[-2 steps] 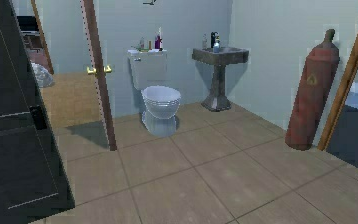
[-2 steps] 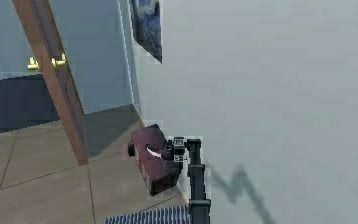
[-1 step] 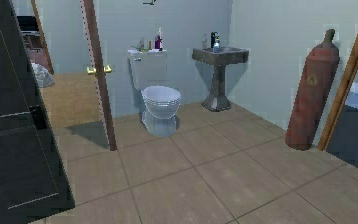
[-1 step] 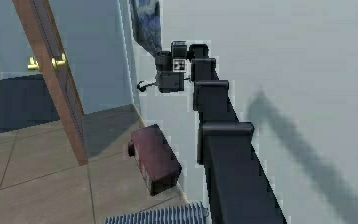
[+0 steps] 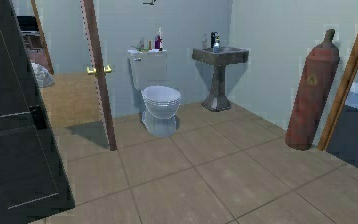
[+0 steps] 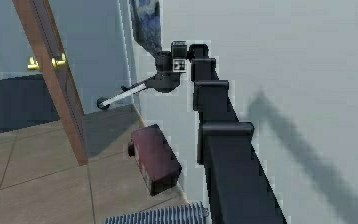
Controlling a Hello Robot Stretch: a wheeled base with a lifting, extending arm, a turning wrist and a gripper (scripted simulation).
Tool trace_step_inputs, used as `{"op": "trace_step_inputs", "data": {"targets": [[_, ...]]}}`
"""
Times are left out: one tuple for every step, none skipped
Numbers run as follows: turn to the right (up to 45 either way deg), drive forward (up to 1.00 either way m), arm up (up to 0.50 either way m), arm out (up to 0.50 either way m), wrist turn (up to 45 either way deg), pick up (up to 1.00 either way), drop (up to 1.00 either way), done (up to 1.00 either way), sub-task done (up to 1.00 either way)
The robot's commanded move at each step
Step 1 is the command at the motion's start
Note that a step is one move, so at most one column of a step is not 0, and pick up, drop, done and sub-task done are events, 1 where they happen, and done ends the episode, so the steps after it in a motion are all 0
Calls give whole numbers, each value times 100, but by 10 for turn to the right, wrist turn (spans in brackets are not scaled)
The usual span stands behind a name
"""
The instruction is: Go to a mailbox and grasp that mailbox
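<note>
The claw (image 6: 107, 101) holds nothing, fingers pointing to the arm side view's left against bare wall (image 6: 105, 60); a dark red box (image 6: 155, 160) on the floor (image 6: 47, 180), probably the mailbox, lies lower in that view, just left of the arm (image 6: 222, 140), its long axis roughly along it.

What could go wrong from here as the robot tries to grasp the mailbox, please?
1. The gripper sits higher in the arm side view than the dark red box on the floor, possibly the mailbox. Their alignment cannot be told, so a descent could miss.
2. The box lies close to the wall, so the arm may scrape it.
3. The wooden door stands near the gripper, and turning the base might knock it.
</note>
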Motion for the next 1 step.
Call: {"op": "trace_step_inputs", "data": {"targets": [[0, 0, 0, 0, -450, 0, 0, 0, 0]]}}
